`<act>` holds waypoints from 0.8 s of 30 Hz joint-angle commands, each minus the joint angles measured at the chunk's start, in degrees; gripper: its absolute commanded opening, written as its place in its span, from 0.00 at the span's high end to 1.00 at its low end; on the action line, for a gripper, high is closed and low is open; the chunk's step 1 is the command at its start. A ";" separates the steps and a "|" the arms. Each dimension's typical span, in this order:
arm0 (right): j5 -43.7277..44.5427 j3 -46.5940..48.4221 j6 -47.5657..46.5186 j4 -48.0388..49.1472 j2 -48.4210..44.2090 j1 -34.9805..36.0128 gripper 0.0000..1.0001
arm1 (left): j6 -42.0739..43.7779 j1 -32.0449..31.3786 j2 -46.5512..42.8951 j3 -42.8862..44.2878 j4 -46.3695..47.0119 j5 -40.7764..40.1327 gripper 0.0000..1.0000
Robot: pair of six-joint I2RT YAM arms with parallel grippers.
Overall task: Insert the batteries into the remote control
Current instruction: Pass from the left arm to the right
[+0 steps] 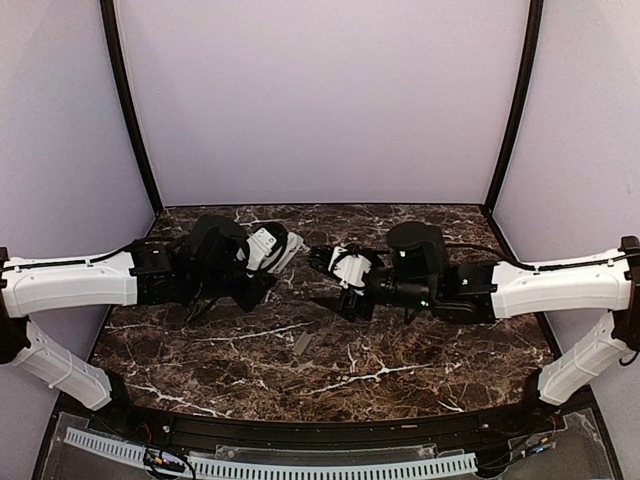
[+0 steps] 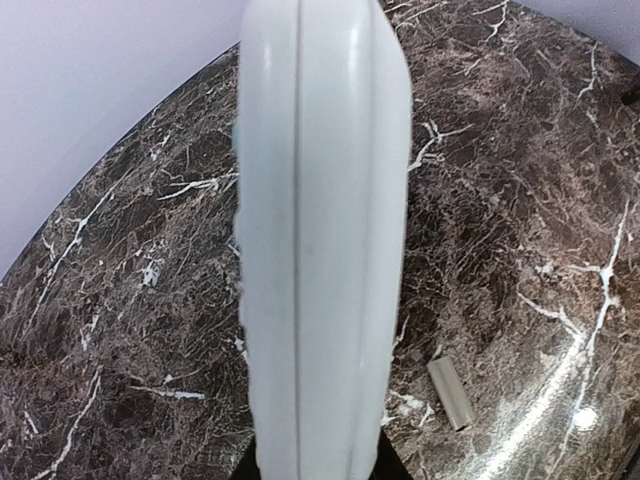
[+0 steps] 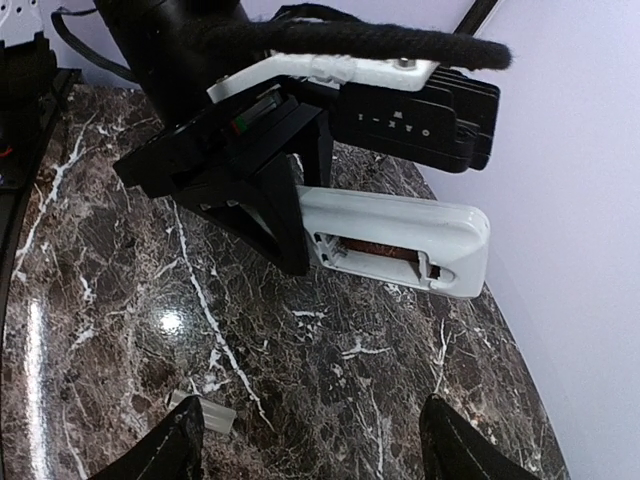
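remote control (image 2: 320,240): closest thing to the left wrist camera, a white body seen edge-on with a seam running along its length. it fills the middle of that view from top to bottom and is held up clear of the table.
left gripper (image 3: 285,215): pinching the remote control at one end, with black fingers clamped against it. the rest of the handset sticks out free to the side, toward the right arm.
remote control from above: tilted at the tip of the left arm, over the rear middle of the table.
slot (image 3: 385,257): a recess on the back of the remote control, uncovered and turned toward the right wrist camera. a reddish-brown strip shows inside, and what it is cannot be told.
right gripper (image 3: 310,455): spread wide with nothing between the two dark fingertips, which frame the bottom edge of its own view. it faces the open back of the remote control, near its free end but apart from it.
cover piece (image 1: 303,343): a small flat grey rectangle lying on the table, nearer the arm bases than both grippers and touching neither. in the right wrist view it lies just beside one fingertip.
table (image 1: 420,370): dark brown marble with white veins and a glossy sheen.
walls (image 1: 320,100): pale lilac panels on three sides, with black posts at the rear corners.
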 commanded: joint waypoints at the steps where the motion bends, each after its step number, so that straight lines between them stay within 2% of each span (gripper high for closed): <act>1: -5.38 2.46 6.35 -1.00 -4.84 -0.83 0.28 | -4.60 1.09 -4.42 1.64 -0.53 6.17 1.00; 4: -8.50 3.52 5.50 -2.34 -7.08 -0.77 0.27 | -5.95 1.36 -6.53 1.85 -1.57 10.48 1.00; 7: -8.00 4.68 -1.04 -4.77 -8.13 0.51 0.25 | -6.78 1.46 -8.07 2.31 -2.99 17.08 1.00; 11: 2.54 7.32 -21.80 -8.03 -6.15 6.97 0.23 | -7.95 1.68 -9.65 3.58 -8.11 25.54 1.00; 16: 10.70 10.77 -46.94 -12.34 -1.85 11.34 0.19 | -7.74 1.84 -10.15 6.28 -14.19 35.61 1.00; 19: 13.62 13.05 -55.36 -13.18 -0.11 11.75 0.18 | -6.83 1.88 -9.50 7.60 -18.53 37.38 1.00; 24: 15.55 15.08 -63.11 -13.09 2.86 11.85 0.17 | -6.60 1.89 -7.49 8.85 -21.60 37.24 1.00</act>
